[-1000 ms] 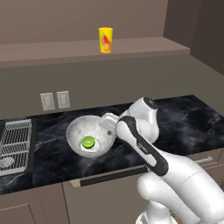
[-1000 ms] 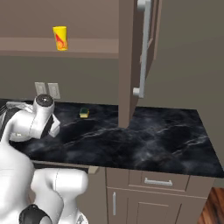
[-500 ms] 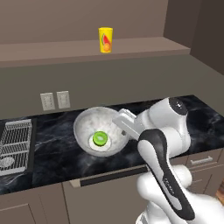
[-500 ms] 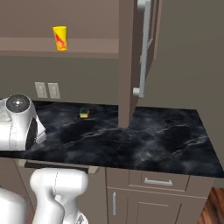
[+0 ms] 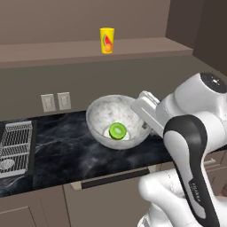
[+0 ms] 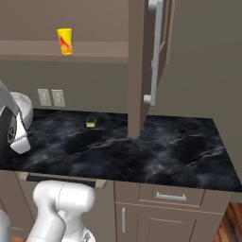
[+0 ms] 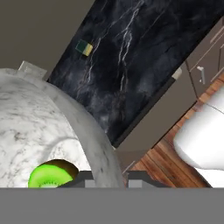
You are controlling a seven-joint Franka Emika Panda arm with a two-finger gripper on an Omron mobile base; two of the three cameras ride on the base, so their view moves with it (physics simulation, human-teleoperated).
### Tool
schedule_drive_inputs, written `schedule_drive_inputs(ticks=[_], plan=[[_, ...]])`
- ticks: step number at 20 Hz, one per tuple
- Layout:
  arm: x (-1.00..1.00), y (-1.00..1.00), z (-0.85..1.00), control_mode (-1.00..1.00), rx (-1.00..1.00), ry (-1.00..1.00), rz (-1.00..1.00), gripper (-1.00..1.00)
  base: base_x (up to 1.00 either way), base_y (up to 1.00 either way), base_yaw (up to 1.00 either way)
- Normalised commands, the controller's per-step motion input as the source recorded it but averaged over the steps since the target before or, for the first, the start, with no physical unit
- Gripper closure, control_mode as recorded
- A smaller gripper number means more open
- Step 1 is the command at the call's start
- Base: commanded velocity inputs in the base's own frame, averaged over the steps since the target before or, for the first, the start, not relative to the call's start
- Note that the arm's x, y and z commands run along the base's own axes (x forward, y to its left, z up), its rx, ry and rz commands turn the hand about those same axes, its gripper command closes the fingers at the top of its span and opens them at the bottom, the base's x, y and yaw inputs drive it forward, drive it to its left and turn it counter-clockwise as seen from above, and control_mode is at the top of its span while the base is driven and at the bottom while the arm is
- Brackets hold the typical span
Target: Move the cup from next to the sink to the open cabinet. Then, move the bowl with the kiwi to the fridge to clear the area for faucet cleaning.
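My gripper (image 7: 105,177) is clamped on the rim of the marble bowl (image 5: 116,121), held tilted above the black counter (image 5: 66,155) with the kiwi (image 5: 117,130) inside; beyond, the yellow cup (image 5: 107,40) stands on the open cabinet's shelf (image 5: 53,49).

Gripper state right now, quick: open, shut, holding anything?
Gripper: shut on the rim of the wide marble-look speckled bowl, with the bright green kiwi piece inside.

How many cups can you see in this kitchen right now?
1. The small yellow cup stands upright on the open cabinet shelf above the counter, up and behind the bowl the arm carries. Others could be hidden behind closed doors.
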Motion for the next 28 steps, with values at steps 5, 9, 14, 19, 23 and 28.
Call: schedule_drive_inputs(ticks=[5, 9, 14, 19, 23, 28], plan=[[-0.06, 0.0, 0.04, -1.0, 0.0, -0.02, 0.0, 1.0, 0.0, 0.0, 0.0], [-0.29, 0.0, -0.24, 1.0, 0.0, 0.09, 0.11, 1.0, -0.24, -0.01, 0.12], [0.0, 0.0, 0.0, 1.0, 0.0, 0.0, 0.0, 1.0, -0.94, -0.17, 0.58], [0.0, 0.0, 0.0, 1.0, 0.0, 0.0, 0.0, 1.0, -0.74, -0.18, 0.64], [0.0, 0.0, 0.0, 1.0, 0.0, 0.0, 0.0, 1.0, -0.41, 0.0, 0.83], [0.0, 0.0, 0.0, 1.0, 0.0, 0.0, 0.0, 1.0, -0.19, 0.0, 0.94]])
